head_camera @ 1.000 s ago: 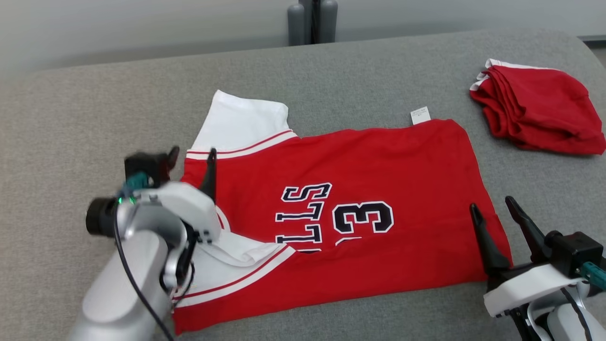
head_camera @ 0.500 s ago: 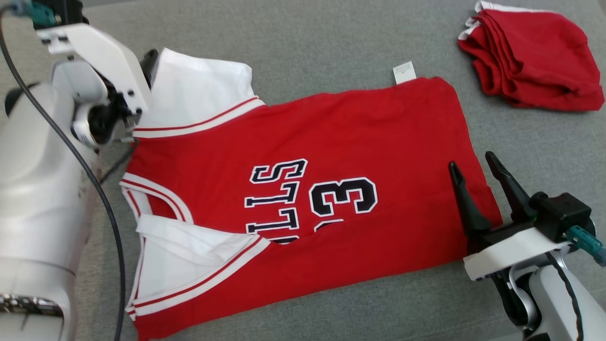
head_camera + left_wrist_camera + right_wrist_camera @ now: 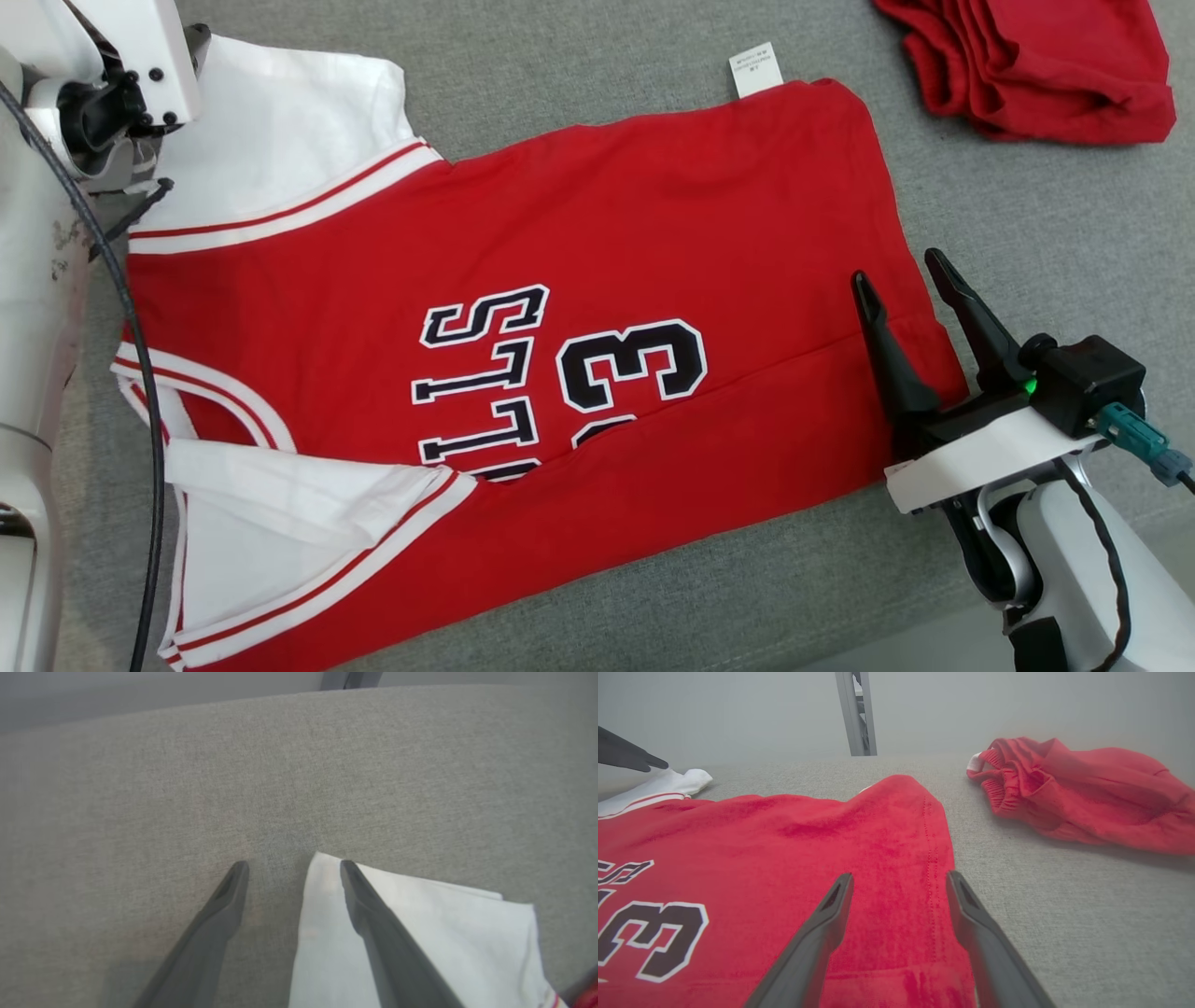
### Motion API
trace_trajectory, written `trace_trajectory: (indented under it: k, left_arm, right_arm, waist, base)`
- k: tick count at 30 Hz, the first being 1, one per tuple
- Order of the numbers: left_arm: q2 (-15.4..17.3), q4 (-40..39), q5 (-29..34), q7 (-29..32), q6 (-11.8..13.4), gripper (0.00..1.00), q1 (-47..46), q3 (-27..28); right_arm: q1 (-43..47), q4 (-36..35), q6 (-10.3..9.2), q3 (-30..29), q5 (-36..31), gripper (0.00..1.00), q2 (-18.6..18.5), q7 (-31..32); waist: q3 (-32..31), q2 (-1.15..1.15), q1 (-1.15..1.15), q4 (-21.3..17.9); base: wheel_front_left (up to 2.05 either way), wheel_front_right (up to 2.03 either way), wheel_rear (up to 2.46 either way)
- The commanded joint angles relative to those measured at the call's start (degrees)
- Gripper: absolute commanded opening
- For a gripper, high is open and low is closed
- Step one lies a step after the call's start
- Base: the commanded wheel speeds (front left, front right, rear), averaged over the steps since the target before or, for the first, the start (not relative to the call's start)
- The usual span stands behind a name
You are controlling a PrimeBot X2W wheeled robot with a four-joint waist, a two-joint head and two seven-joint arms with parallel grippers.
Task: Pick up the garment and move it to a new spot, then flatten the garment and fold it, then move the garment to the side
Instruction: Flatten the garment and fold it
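A red jersey (image 3: pixel 560 308) with white sleeves lies spread on a grey cloth surface (image 3: pixel 607 56), its near edge folded over the lettering. The left gripper (image 3: pixel 292 865), fingers spread, is at the far left sleeve (image 3: pixel 420 933), one finger over its corner and the other over bare cloth. The right gripper (image 3: pixel 895 265), likewise spread, straddles the jersey's right hem. A crumpled red garment (image 3: pixel 1027 65) lies apart at the far right.

Red white-sleeved jersey (image 3: pixel 597 233) lies spread flat, near edge folded over.
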Motion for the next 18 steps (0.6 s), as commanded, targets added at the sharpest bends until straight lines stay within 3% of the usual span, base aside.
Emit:
trace_trajectory:
  k: [1, 8, 9, 10, 11, 18]
  left_arm:
    - [0.1, 0.5, 0.7, -0.1, -0.3, 1.0, -1.1, -0.5]
    - [0.2, 3.4, 2.3, 0.9, -1.4, 0.99, -3.5, -2.8]
    - [0.2, 3.8, 2.6, 1.1, -1.6, 0.43, -3.7, -3.3]
    - [0.1, 4.1, 2.6, 1.1, -1.9, 0.07, -3.9, -3.4]
    - [0.0, 4.4, 2.6, 1.2, -2.2, 0.0, -3.9, -3.6]
    - [-1.3, 4.6, 2.6, -1.5, -4.6, 0.0, -3.8, -5.0]
  right_arm:
    - [-0.7, -0.1, 0.02, -0.2, 0.4, 1.0, 0.0, -0.1]
    - [-1.5, 0.2, 0.02, 0.2, 0.5, 1.0, 0.3, -0.1]
    - [-1.6, 0.2, 0.02, 0.2, 0.5, 1.0, 0.3, -0.1]
    - [-1.5, 0.3, 0.02, 0.1, 0.5, 1.0, 0.2, -0.1]
    - [-1.5, 0.3, 0.02, 0.1, 0.5, 1.0, 0.1, -0.1]
    - [-3.1, 1.6, 0.02, -0.6, 1.4, 1.0, -0.3, -0.1]
  waist:
    - [0.8, 0.0, 0.0, -0.6]
    - [1.4, 0.0, 0.0, -1.4]
    - [1.4, 0.0, 0.0, -1.5]
    - [1.3, 0.0, 0.0, -1.5]
    - [1.3, 0.0, 0.0, -1.5]
    - [-0.4, 0.0, 0.0, 0.0]
  base:
    - [0.0, 0.0, 0.0]
    - [0.0, 0.0, 0.0]
    - [0.0, 0.0, 0.0]
    - [0.0, 0.0, 0.0]
    - [0.0, 0.0, 0.0]
    - [0.0, 0.0, 0.0]
